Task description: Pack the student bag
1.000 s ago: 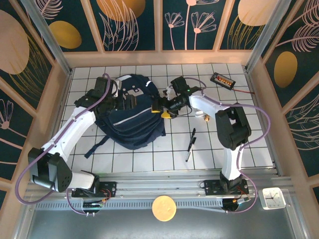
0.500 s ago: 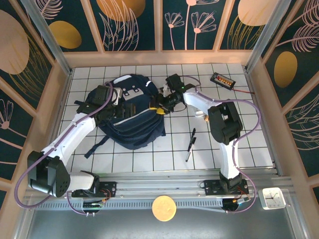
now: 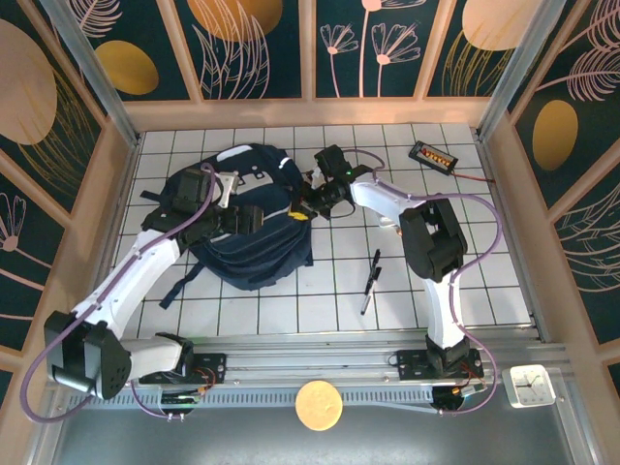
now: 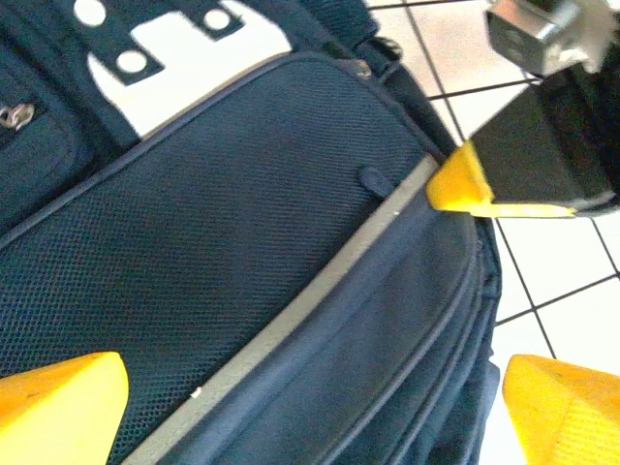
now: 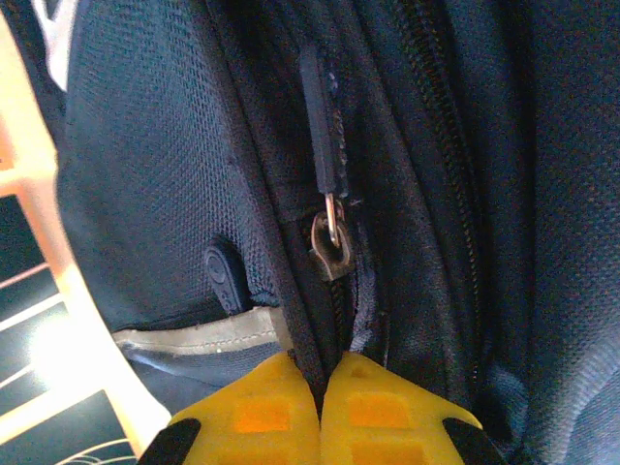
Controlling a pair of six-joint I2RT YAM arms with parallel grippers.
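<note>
The student bag (image 3: pixel 257 257) lies flat on the worktop (image 3: pixel 291 310), left of centre and toward the far edge. The left tool (image 4: pixel 310 412) hangs over the bag's front panel with its yellow fingers wide apart, gripping nothing. At the bag's right edge the right tool (image 5: pixel 320 407) has its tips pressed together, apparently pinching the fabric at the zip seam just below the zip pull (image 5: pixel 329 237). A pen (image 3: pixel 370 281) lies right of centre, and a small black box (image 3: pixel 431 155) sits near the far right corner. The step looks like opening the bag. Next the seam must be drawn along its track while the left tool pins the bag down.
</note>
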